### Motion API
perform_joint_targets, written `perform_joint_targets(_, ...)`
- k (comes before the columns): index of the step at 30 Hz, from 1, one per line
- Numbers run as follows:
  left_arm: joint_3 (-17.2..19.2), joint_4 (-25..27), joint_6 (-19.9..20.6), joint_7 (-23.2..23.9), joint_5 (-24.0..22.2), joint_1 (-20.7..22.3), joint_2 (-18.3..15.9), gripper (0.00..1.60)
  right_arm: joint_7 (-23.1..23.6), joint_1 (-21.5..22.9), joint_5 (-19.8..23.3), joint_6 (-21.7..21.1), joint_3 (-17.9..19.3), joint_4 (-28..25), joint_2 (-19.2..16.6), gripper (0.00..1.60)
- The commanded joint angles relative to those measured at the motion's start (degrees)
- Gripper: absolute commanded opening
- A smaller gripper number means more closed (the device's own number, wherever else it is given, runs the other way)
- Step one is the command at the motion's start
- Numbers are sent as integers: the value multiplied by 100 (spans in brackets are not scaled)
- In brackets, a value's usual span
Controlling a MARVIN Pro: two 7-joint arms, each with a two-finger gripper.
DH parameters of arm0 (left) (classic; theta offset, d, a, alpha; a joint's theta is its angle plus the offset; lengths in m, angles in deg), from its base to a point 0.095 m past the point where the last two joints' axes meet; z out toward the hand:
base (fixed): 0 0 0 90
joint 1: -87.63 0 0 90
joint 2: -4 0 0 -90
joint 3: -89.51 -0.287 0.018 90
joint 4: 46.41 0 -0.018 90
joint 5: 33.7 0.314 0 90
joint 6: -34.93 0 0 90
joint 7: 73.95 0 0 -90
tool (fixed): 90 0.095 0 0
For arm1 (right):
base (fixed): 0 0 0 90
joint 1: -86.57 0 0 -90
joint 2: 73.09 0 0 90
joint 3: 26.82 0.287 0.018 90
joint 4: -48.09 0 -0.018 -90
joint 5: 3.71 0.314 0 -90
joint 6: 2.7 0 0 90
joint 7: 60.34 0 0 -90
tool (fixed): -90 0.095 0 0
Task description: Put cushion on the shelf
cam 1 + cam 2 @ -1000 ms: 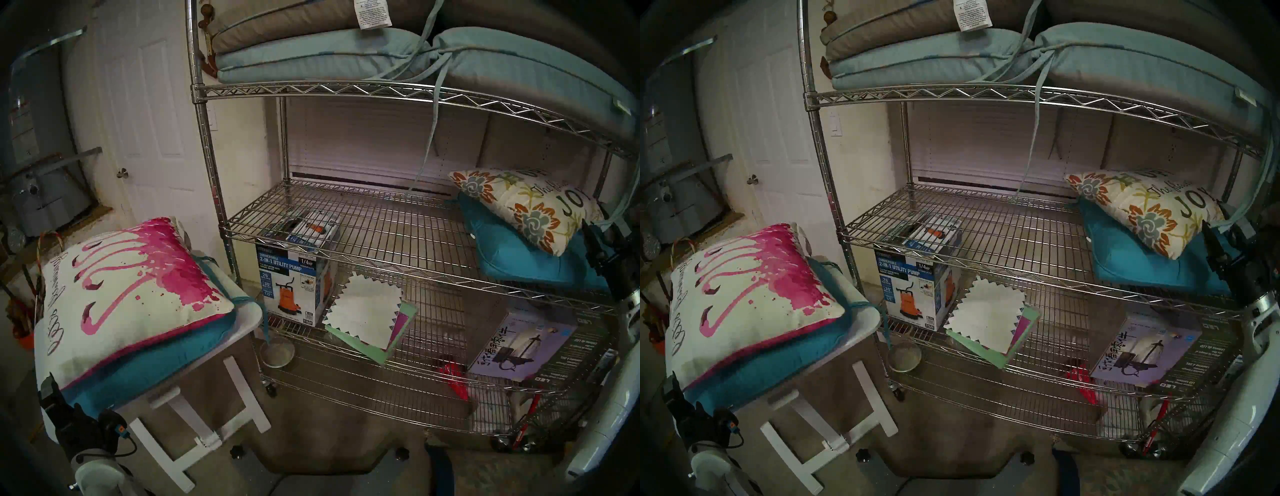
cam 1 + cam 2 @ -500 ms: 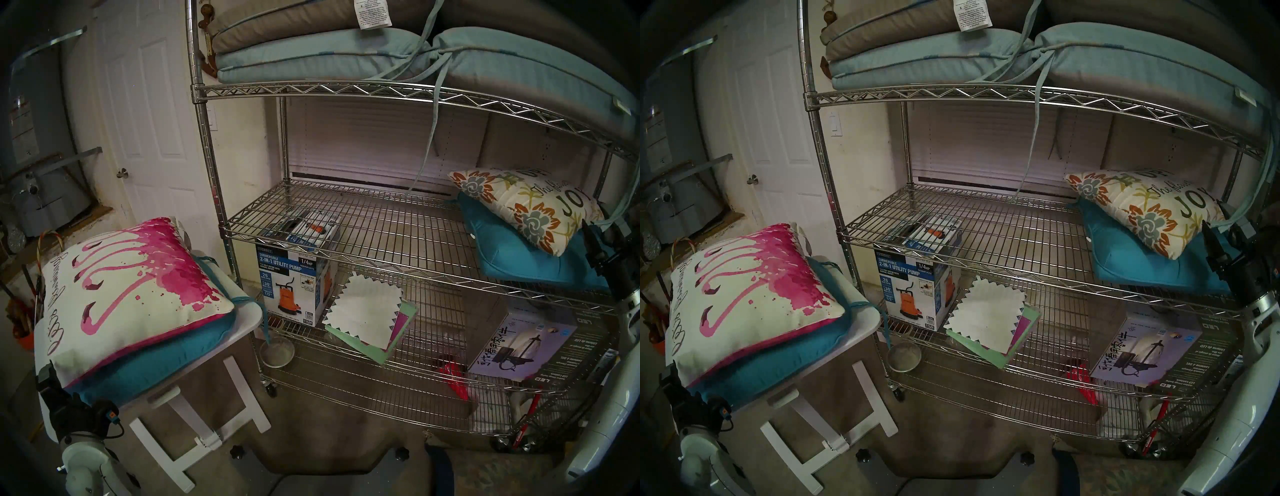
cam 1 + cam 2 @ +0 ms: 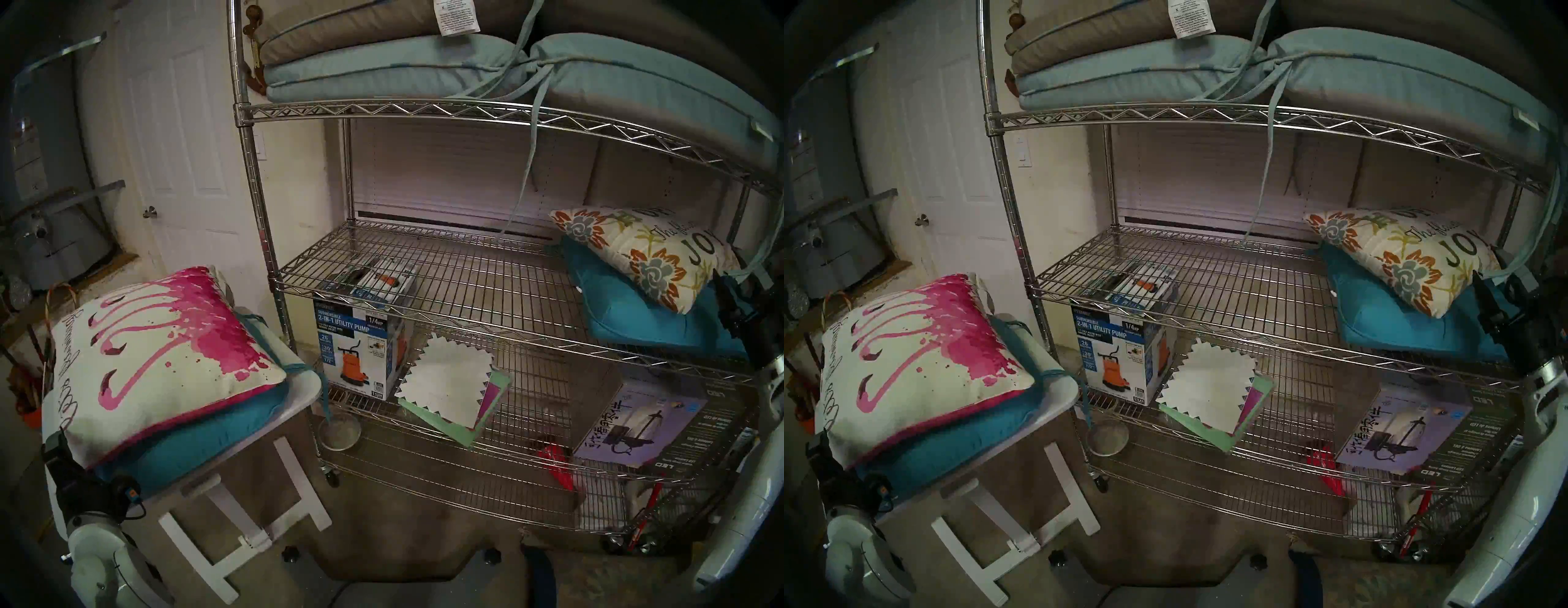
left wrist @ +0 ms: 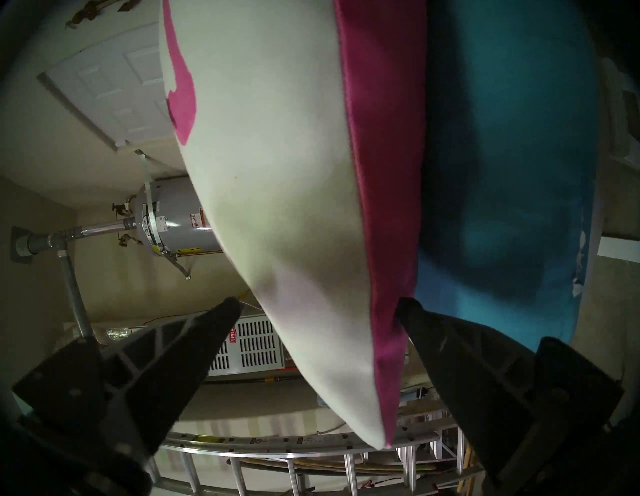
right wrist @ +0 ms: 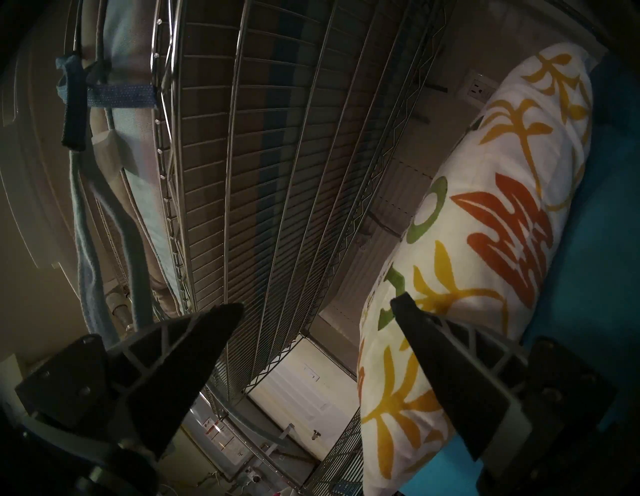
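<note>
Pink-and-white cushion (image 3: pixel 161 356) atop a teal cushion (image 3: pixel 191 441) on the white folding table (image 3: pixel 297 395), left of the wire shelf (image 3: pixel 466 297).

Left gripper (image 4: pixel 317 306) spread wide at the near corner, one fingertip (image 4: pixel 407 308) seemingly touching the pink seam, nothing clamped. Right gripper (image 5: pixel 317 306) likewise agape, empty, beside the floral cushion (image 3: pixel 645 254) and second teal cushion (image 3: pixel 636 318) on the middle tier.

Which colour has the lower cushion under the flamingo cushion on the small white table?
Teal blue cushion, plain, without pattern; the head view shows it best.
</note>
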Motion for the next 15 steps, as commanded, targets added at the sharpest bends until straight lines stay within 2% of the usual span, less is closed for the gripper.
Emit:
perform_joint_targets(1,172,125,-22,-128,-13,-199,87,160,2,-15,102,12,-2,-112,-68,160)
perform_joint_targets(11,336,125,-165,-187,-147,-344,186,160,-28,-31,142,12,-5,-117,-77,160)
perform_joint_targets(15,410,125,-235,-132,-197,-302,126,160,-35,-35,152,12,-7,-118,-80,160)
